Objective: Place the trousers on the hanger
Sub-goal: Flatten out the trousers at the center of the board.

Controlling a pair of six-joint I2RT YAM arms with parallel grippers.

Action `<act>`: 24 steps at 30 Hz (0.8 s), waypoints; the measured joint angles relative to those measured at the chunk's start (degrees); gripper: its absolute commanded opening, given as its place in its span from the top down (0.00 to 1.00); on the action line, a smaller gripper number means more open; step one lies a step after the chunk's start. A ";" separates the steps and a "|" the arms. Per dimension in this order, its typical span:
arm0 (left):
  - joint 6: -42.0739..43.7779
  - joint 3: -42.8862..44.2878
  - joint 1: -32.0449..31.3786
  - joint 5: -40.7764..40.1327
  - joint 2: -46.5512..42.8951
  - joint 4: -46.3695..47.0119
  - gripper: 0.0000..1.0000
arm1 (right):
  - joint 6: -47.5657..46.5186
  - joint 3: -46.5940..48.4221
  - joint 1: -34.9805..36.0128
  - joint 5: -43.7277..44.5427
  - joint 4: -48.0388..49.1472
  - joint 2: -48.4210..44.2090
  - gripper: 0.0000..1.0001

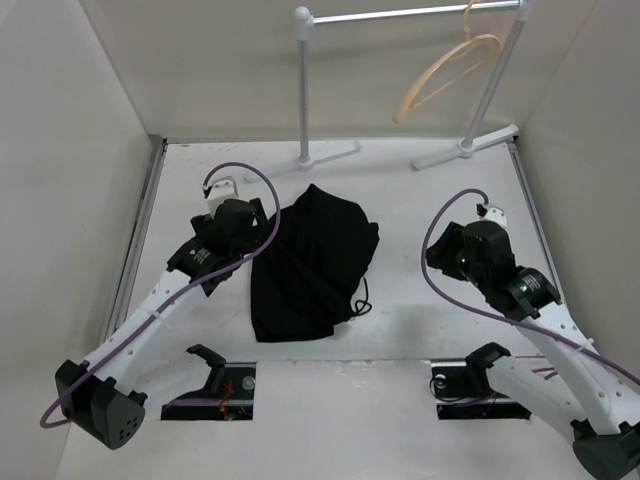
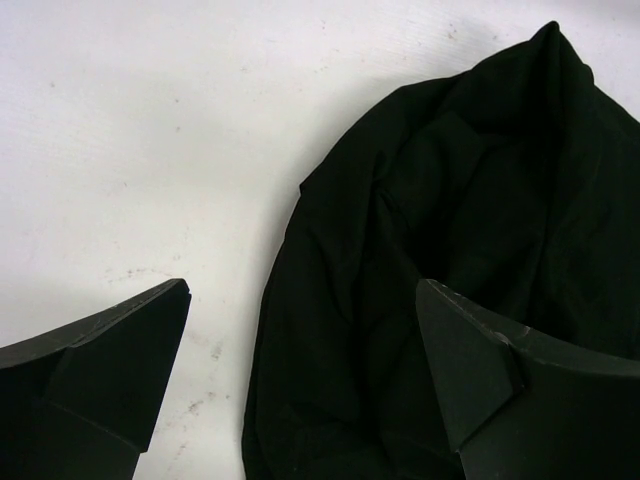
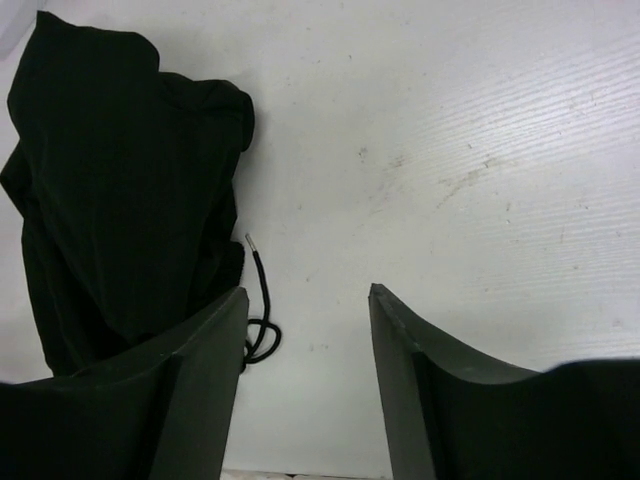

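Note:
The black trousers (image 1: 310, 262) lie crumpled on the white table, their drawstring (image 3: 260, 300) trailing at the right edge. The light tan hanger (image 1: 445, 75) hangs by its hook from the white rail at the back right. My left gripper (image 1: 262, 222) is open, high over the trousers' left edge (image 2: 400, 250), one finger over bare table, the other over the cloth. My right gripper (image 1: 432, 250) is open and empty over bare table, to the right of the trousers (image 3: 120, 180).
The white rail stand (image 1: 400, 15) with two posts and feet stands at the back of the table. White walls close in left, right and back. Two cut-outs with black mounts (image 1: 215, 378) sit at the near edge.

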 measured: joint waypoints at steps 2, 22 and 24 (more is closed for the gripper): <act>-0.02 0.11 0.09 0.02 0.17 -0.33 0.00 | 0.22 -0.04 -0.15 -0.07 0.17 -0.37 0.50; -3.26 -10.54 6.69 10.97 -1.33 7.10 0.41 | 1.31 0.85 19.82 -13.75 14.32 20.13 0.31; -4.76 -13.11 7.08 11.91 -1.29 5.88 0.30 | 1.51 0.94 21.79 -14.69 15.67 22.93 0.30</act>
